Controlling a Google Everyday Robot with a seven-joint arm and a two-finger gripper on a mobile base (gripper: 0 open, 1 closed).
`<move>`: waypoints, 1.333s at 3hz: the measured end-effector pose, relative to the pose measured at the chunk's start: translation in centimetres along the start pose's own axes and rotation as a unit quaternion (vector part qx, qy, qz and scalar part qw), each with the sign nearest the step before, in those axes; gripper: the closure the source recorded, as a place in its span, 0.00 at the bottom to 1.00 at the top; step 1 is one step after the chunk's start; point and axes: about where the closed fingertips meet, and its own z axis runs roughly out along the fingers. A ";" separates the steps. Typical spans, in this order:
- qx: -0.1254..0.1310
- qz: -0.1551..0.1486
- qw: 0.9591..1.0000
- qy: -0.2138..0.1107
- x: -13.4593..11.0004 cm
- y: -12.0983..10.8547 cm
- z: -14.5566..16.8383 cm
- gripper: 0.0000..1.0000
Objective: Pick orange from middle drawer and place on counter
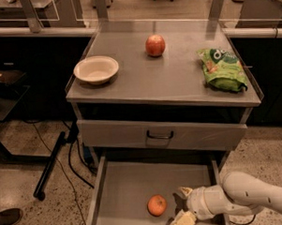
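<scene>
The orange [157,205] lies on the flat floor of the open middle drawer [125,190], near its front. My gripper [182,207] is low inside the drawer, just right of the orange. One finger [185,191] is behind and the other [183,221] in front, spread apart and empty. The white arm [248,196] comes in from the right. The counter [167,75] is the grey steel top above.
On the counter stand a cream bowl [96,69] at the left, a red apple-like fruit [155,45] at the back middle and a green snack bag [221,69] at the right. A shut drawer with a dark handle [160,135] sits above the open one. Black cables and a stand leg [49,165] lie on the floor at left.
</scene>
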 end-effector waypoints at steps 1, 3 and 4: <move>0.015 -0.018 1.000 -0.019 -0.9 -1.0 2.7 0.00; 0.021 -0.038 0.998 -0.035 -1.6 -2.7 4.7 0.00; 0.020 -0.055 0.998 -0.035 -2.2 -3.9 5.8 0.00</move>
